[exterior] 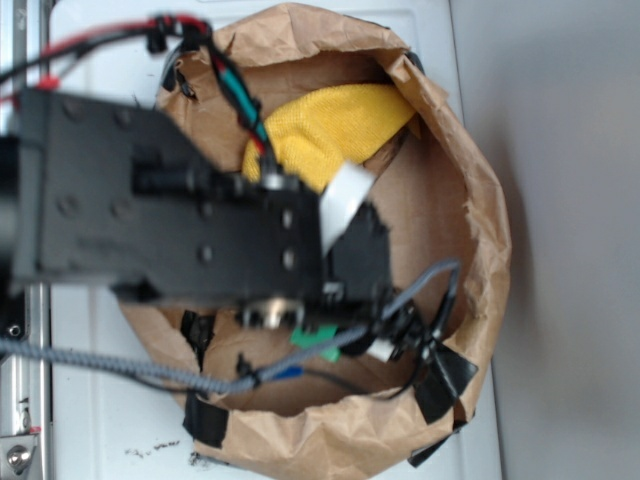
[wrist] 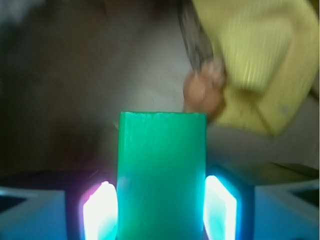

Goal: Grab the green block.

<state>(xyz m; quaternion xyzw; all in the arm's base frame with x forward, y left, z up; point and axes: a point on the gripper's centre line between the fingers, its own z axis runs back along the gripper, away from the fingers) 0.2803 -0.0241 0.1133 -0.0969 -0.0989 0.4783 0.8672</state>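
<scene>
The green block [wrist: 162, 170] fills the lower middle of the wrist view, standing between the two glowing pads [wrist: 100, 212] of my gripper [wrist: 161, 210], which press against its left and right faces. In the exterior view only a small patch of the green block [exterior: 318, 341] shows under the black arm, inside the paper-lined basin. My gripper [exterior: 340, 335] there is mostly hidden by the arm and cables.
A yellow cloth [exterior: 335, 125] lies at the back of the brown paper basin [exterior: 480, 200]. A brown shell-shaped object [wrist: 205, 90] sits beside the yellow cloth [wrist: 260, 55]. Cables and black tape run along the basin rim [exterior: 445, 375].
</scene>
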